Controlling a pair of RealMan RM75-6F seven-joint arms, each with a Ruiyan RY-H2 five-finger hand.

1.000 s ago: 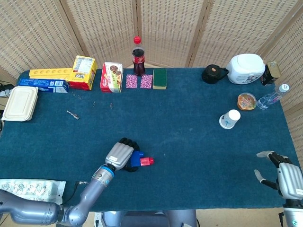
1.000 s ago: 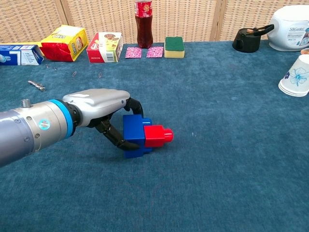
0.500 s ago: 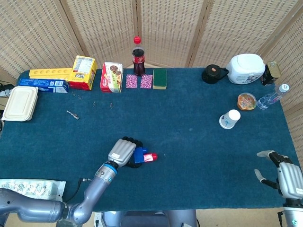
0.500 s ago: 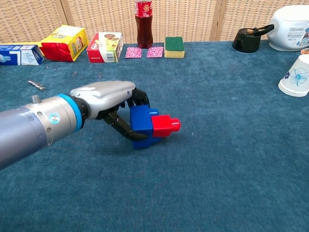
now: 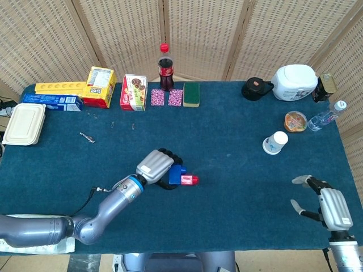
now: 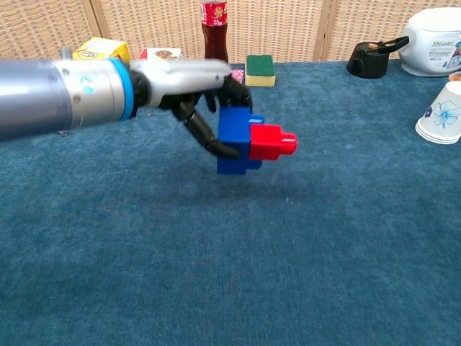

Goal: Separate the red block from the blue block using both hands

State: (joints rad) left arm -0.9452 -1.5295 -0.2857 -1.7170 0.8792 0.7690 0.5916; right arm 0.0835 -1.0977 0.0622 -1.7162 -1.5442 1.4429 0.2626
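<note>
My left hand (image 5: 157, 166) (image 6: 191, 90) grips the blue block (image 6: 235, 141) (image 5: 176, 174) and holds it in the air above the blue tablecloth. The red block (image 6: 271, 141) (image 5: 188, 180) is still stuck to the blue block's right side and points toward the right. My right hand (image 5: 327, 206) hovers at the table's front right corner, far from the blocks, fingers apart and holding nothing. The chest view does not show the right hand.
A paper cup (image 5: 275, 142) (image 6: 440, 112) stands at the right. Along the back edge sit a cola bottle (image 5: 165, 68), a sponge (image 5: 191, 94), snack boxes (image 5: 134, 92), a black kettle (image 5: 256, 88) and a white container (image 5: 294, 82). A lunch box (image 5: 24, 123) lies far left.
The left hand has lifted the joined blocks off the cloth and carried them up and to the right. The right hand has shifted slightly inward toward the table.
</note>
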